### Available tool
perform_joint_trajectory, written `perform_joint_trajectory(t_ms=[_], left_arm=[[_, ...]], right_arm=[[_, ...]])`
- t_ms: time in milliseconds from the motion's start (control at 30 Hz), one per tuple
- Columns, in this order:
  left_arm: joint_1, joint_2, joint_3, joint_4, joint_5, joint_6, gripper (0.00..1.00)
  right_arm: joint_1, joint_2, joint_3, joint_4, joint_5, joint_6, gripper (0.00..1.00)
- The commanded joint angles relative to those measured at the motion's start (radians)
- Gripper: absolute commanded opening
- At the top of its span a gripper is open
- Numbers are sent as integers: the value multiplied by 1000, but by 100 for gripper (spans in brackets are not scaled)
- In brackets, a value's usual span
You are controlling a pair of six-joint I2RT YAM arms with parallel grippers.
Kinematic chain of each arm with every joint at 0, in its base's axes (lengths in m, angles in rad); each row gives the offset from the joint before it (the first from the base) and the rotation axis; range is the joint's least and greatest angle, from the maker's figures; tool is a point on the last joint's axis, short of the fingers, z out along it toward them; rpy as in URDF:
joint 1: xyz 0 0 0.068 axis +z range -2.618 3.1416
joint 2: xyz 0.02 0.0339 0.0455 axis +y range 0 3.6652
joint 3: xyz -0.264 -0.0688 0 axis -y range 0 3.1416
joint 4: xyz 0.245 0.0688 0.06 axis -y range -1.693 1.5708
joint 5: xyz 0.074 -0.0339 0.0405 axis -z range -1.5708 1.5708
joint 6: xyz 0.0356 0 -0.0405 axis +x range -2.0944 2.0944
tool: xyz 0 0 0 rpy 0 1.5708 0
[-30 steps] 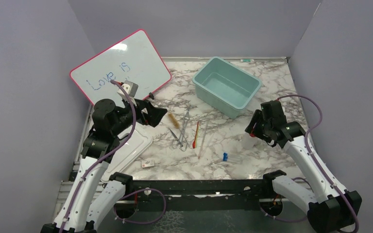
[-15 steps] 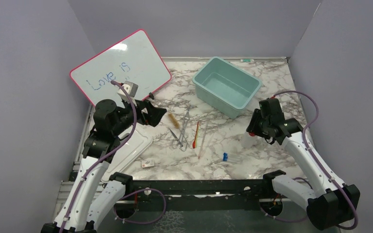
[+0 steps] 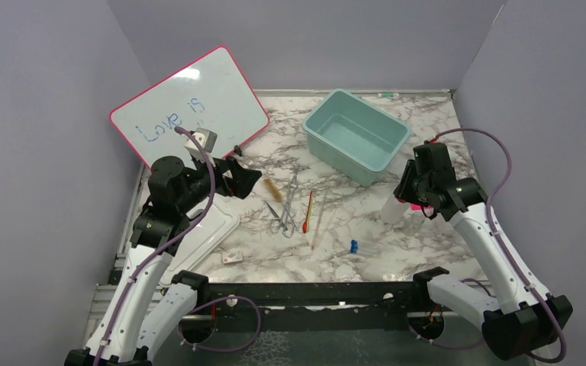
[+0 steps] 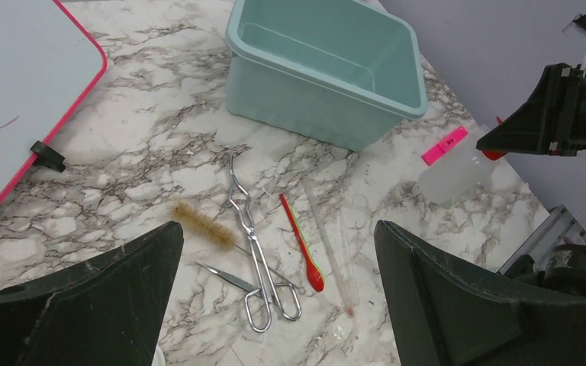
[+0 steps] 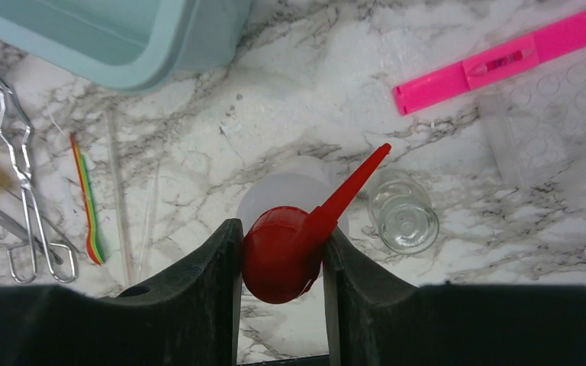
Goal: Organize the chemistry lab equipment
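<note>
Marbled desk (image 3: 427,114) between lilac walls fills the overhead view. We see the left pincer (image 3: 250,178) spread wide, holding nothing, at 9 o'clock of the desk's middle, just short of the brown-bristle brush (image 3: 273,188). Beside the brush lie the metal forceps (image 3: 288,202), a thin red stick (image 3: 307,213) and a clear rod (image 3: 320,221). The teal bin (image 3: 355,136) sits at 1 o'clock of them, and the pink-framed whiteboard (image 3: 191,103) is propped at 10 o'clock. At 3 o'clock the right pincer (image 3: 407,200) sits over the squeeze bottle (image 3: 391,210).

From the left wrist we look out between two parted fingers (image 4: 84,305). The tweezers (image 4: 225,276) lie crossed under the forceps' handles. The bottle shows tilted at 2 o'clock, with a pink strip (image 4: 444,146) at its upper edge.

From the right wrist we see both fingers (image 5: 206,297) pressed against the red nozzle cap (image 5: 278,263), pinching it, its spout pointing to 1 o'clock. A small glass vial (image 5: 403,221) stands just beside the bottle at 3 o'clock. A clear welled tray (image 5: 557,107) lies at 2 o'clock.
</note>
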Motion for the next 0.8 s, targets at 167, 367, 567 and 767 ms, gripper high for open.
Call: perform_joint_trajectory(t_ms=[167, 367, 567, 767], left_arm=[[6, -20, -2, -13, -19, -19, 99], [6, -7, -3, -8, -20, -26, 99], [6, 39, -6, 30, -22, -31, 99], [6, 125, 7, 83, -29, -44, 99]], right_arm=[[8, -40, 281, -96, 67, -64, 20], [7, 51, 504, -40, -22, -101, 20], [6, 244, 624, 132, -103, -110, 20], [20, 485, 661, 334, -106, -134, 20]])
